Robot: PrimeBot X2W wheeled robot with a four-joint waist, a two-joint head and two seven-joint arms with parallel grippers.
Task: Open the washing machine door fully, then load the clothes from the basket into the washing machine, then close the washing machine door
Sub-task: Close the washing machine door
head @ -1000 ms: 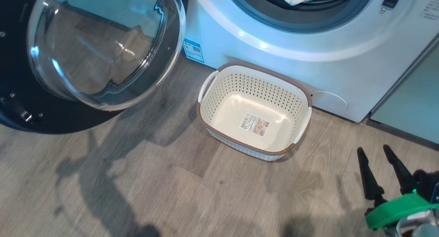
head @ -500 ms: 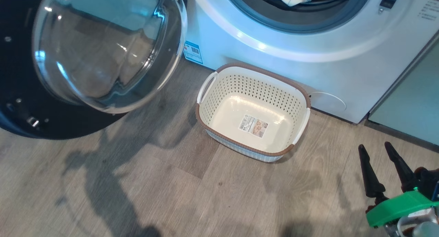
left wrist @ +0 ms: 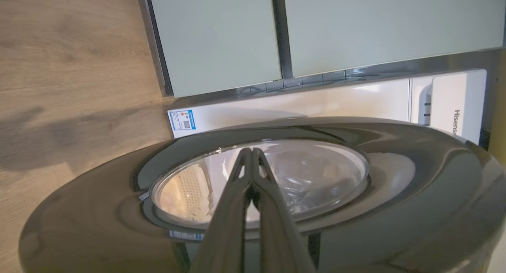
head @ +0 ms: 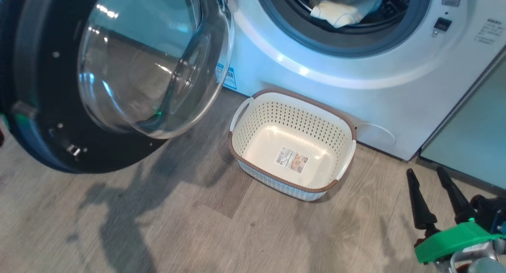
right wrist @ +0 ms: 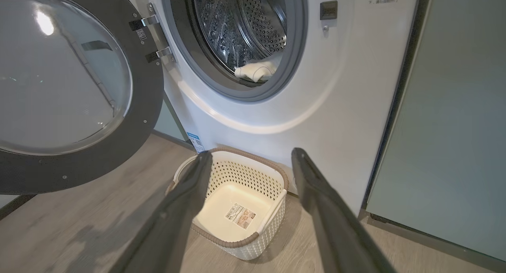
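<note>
Washing machine door [head: 154, 67] open, left tool [left wrist: 249, 151] closed tight at its outer face. Clothes [head: 344, 8] in drum [right wrist: 241, 24]; right tool [head: 424, 171] wide, empty.

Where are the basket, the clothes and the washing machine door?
basket [head: 292, 115]: head view, perforated far wall.
clothes [head: 344, 10]: head view, middle of the pale cloth.
washing machine door [head: 150, 67]: head view, glass bowl.
</note>
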